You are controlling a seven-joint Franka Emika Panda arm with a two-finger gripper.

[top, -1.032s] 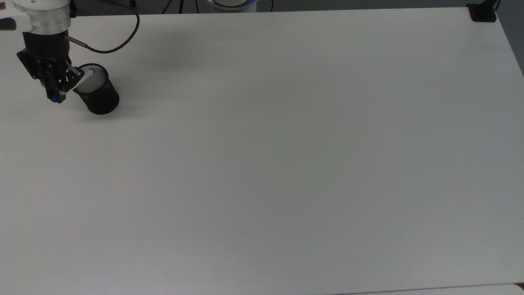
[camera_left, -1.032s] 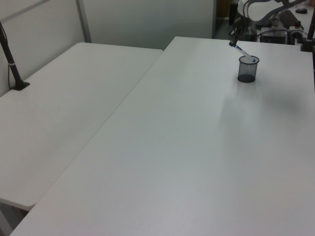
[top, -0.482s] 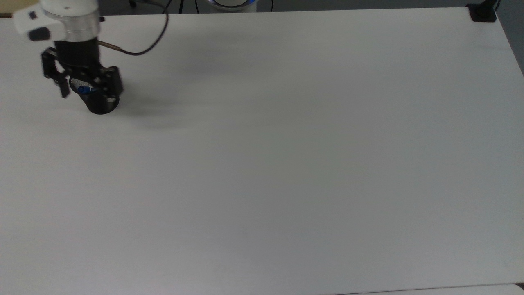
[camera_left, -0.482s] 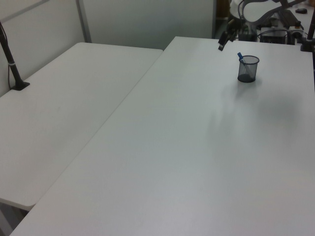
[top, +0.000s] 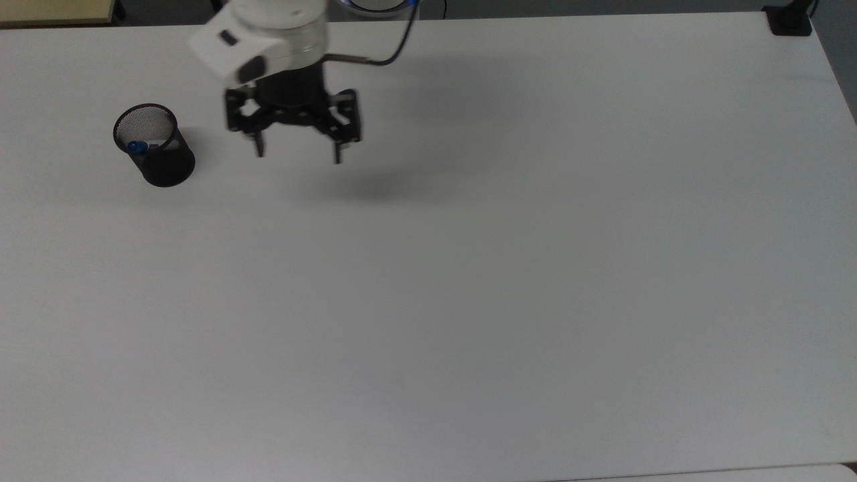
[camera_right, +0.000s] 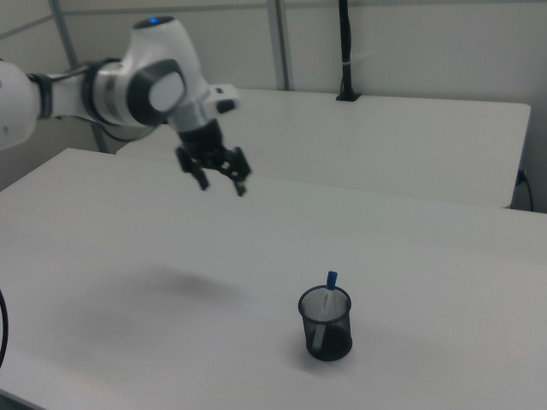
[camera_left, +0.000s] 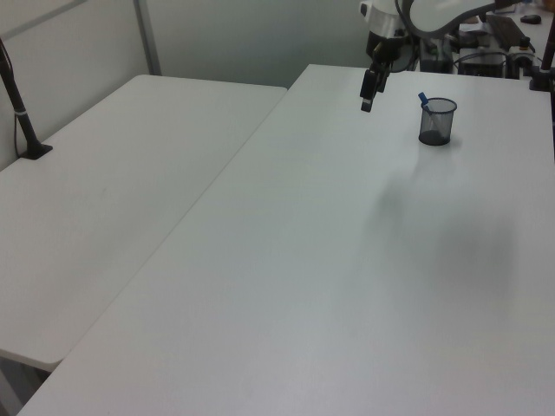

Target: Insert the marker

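The marker (top: 139,146) stands inside the black mesh cup (top: 163,166) at the top view's far left, its blue end leaning on the rim. In the right view the marker (camera_right: 330,280) pokes its blue tip above the cup (camera_right: 326,333). From the left view, the marker (camera_left: 423,99) sticks out of the cup (camera_left: 436,122) too. My gripper (top: 296,153) hangs open above the table to the top view's right of the cup, holding nothing. It also appears as the gripper (camera_right: 221,183) in the right view and the gripper (camera_left: 368,94) in the left view.
The white table (top: 469,281) stretches wide to the top view's right. A black clamp (top: 790,21) sits on its far right corner. A second white table (camera_left: 113,191) adjoins on the left view's left, with a black post (camera_left: 22,117) mounted on it.
The gripper let go of the marker, which now rests in the cup. The arm rose and swung away toward the top view's right with its fingers open.
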